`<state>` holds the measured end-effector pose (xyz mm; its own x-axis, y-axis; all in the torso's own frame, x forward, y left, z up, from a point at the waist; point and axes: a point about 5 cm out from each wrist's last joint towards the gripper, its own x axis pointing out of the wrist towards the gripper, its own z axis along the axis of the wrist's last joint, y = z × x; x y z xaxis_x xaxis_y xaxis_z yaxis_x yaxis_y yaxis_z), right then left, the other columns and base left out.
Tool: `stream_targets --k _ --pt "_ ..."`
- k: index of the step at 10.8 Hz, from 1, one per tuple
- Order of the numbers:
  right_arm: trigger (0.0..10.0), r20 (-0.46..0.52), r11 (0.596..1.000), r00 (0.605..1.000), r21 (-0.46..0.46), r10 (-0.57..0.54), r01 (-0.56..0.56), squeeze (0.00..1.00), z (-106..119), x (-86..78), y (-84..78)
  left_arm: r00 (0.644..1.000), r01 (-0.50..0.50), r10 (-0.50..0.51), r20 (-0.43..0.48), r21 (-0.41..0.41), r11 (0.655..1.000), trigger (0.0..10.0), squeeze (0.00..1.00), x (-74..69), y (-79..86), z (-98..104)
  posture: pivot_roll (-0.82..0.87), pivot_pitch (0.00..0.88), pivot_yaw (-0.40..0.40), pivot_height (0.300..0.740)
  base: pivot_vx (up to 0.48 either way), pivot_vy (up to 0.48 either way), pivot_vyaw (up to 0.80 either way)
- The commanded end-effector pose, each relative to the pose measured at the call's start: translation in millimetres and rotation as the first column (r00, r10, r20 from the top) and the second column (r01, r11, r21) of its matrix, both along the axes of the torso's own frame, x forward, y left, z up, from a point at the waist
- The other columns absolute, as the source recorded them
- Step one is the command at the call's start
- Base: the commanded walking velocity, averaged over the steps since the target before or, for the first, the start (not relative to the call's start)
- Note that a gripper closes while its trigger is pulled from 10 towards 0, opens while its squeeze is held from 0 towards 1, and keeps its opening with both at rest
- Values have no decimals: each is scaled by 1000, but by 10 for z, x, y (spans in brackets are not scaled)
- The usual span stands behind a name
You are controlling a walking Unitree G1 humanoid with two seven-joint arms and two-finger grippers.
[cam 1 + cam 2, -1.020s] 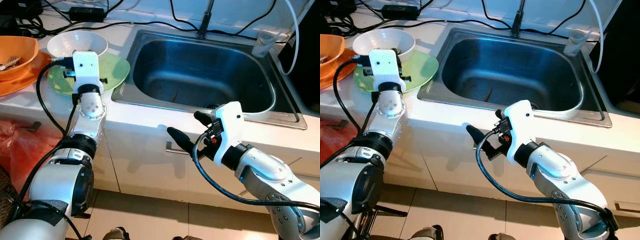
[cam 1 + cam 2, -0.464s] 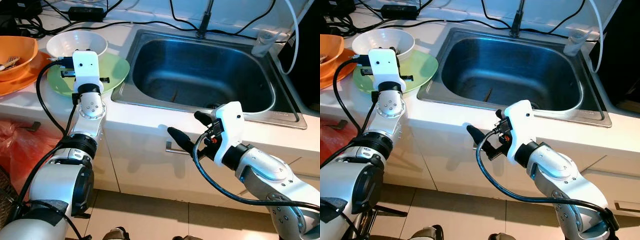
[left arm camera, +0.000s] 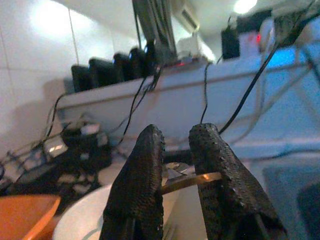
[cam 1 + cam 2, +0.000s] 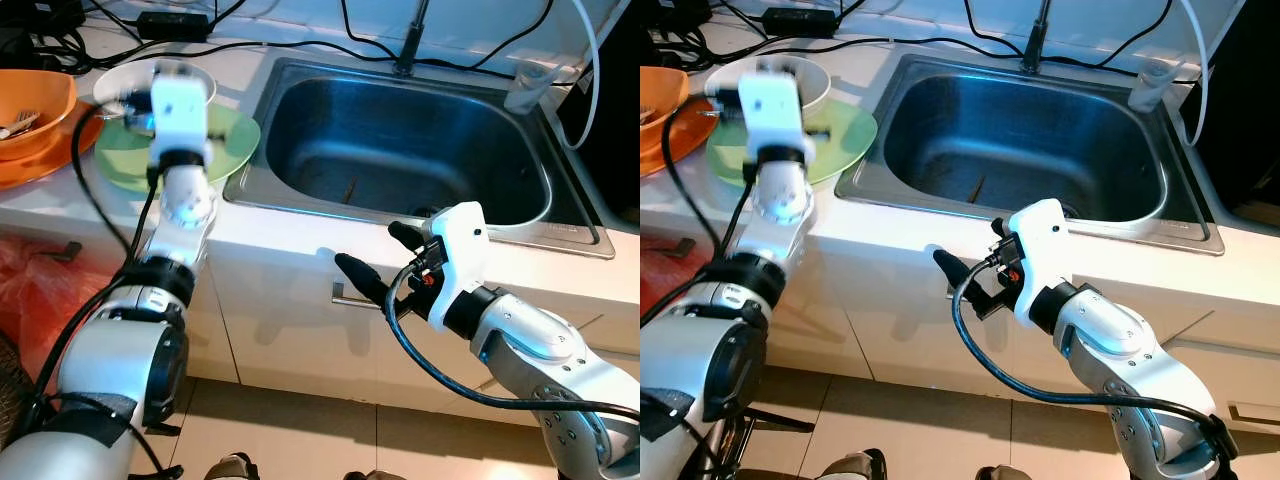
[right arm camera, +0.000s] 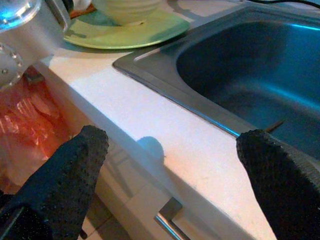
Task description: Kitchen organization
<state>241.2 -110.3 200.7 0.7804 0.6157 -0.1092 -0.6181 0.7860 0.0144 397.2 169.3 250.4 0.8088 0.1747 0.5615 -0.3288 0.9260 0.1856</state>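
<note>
A white bowl (image 4: 122, 88) stands on a green plate (image 4: 228, 140) on the counter, left of the steel sink (image 4: 400, 150). My left arm reaches up over that bowl, its white wrist (image 4: 180, 100) blurred. In the left wrist view my left gripper (image 3: 177, 137) is shut on a thin golden metal utensil handle (image 3: 192, 181), just above the white bowl (image 3: 92, 222). The utensil's other end is hidden. My right gripper (image 4: 368, 247) hangs open in front of the counter edge below the sink, holding nothing, its fingers (image 5: 75, 165) spread wide.
An orange bowl (image 4: 35, 100) with utensils sits on an orange plate at the far left. A clear cup (image 4: 525, 85) stands at the sink's back right corner. Black cables run along the back wall. A cabinet handle (image 4: 350, 297) and a red bag (image 4: 30, 290) lie below the counter.
My left wrist has risen and shifted slightly right over the white bowl, and is now blurred by the motion. The right arm has not moved.
</note>
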Motion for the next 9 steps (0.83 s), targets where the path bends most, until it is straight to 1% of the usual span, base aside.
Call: stream_targets --k 1,2,4,5,7,9 --pt "10000 5 1000 1000 -8 -16 16 0 7 24 -35 998 32 -32 62 5 999 0 0 -7 -119 127 -190 109 -70 740 0 0 0" --pt "10000 7 1000 1000 -8 -16 16 0 11 34 -34 997 44 -44 68 -5 999 0 0 -9 -152 134 -189 106 -69 740 0 0 0" --pt "10000 18 1000 1000 -6 -19 19 0 22 67 -28 991 102 -99 86 -29 994 0 0 -31 -299 128 -181 90 -60 740 0 0 0" --pt "10000 29 1000 999 -5 -26 26 0 26 102 -20 984 137 -134 115 -26 990 0 0 -52 -403 172 -174 78 -51 740 0 0 0" --pt "10000 46 998 998 -10 -54 54 0 38 160 -49 977 156 -152 150 -16 988 0 0 -58 -441 280 -167 60 -37 740 0 0 0" --pt "10000 62 997 995 -18 -76 78 0 48 211 -79 970 181 -177 167 -13 983 0 0 -65 -488 343 -163 45 -18 740 0 0 0"
